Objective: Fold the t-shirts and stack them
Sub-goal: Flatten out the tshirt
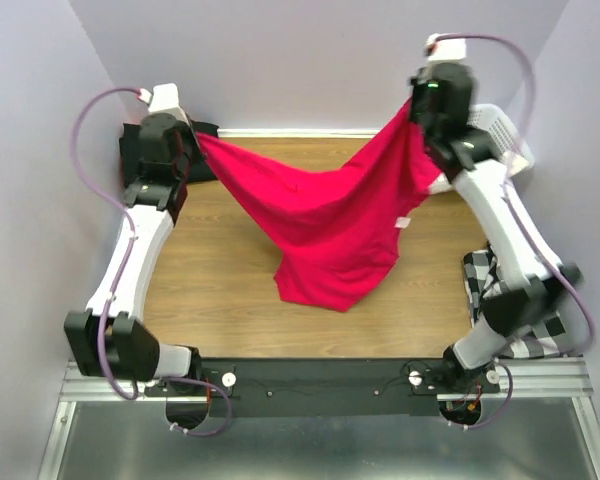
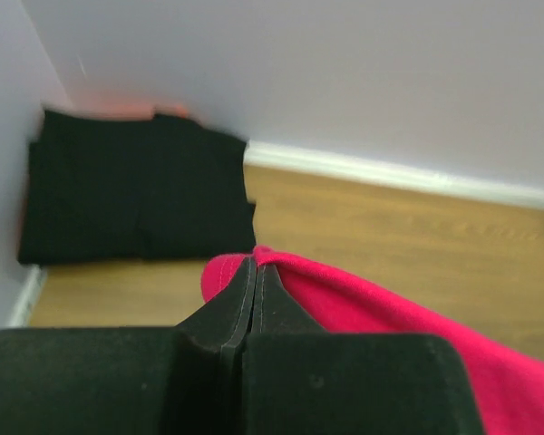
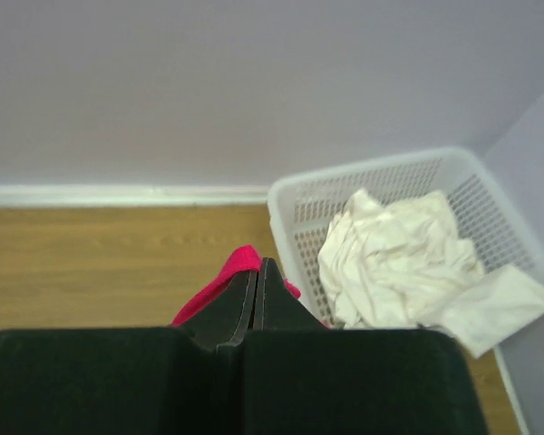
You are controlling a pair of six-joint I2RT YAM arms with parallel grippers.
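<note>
Lavender walls [image 1: 310, 60] closed in the wooden tabletop [image 1: 220, 290], and over it we saw the crimson t-shirt [image 1: 330, 220] slung between both claws. The left gripper [image 1: 196, 140] pinched one edge at the far left and the right gripper [image 1: 417, 112] another at the far right, each with its jaws pressed together on red cloth. The shirt sagged between them like a hammock, its lowest fold near the table's middle. The black t-shirt [image 2: 127, 195] lay folded flat in the far left corner just behind the left claw, while the cream t-shirt [image 3: 390, 254] sat crumpled in the white lattice basket [image 3: 299, 195] just beyond the right claw.
</note>
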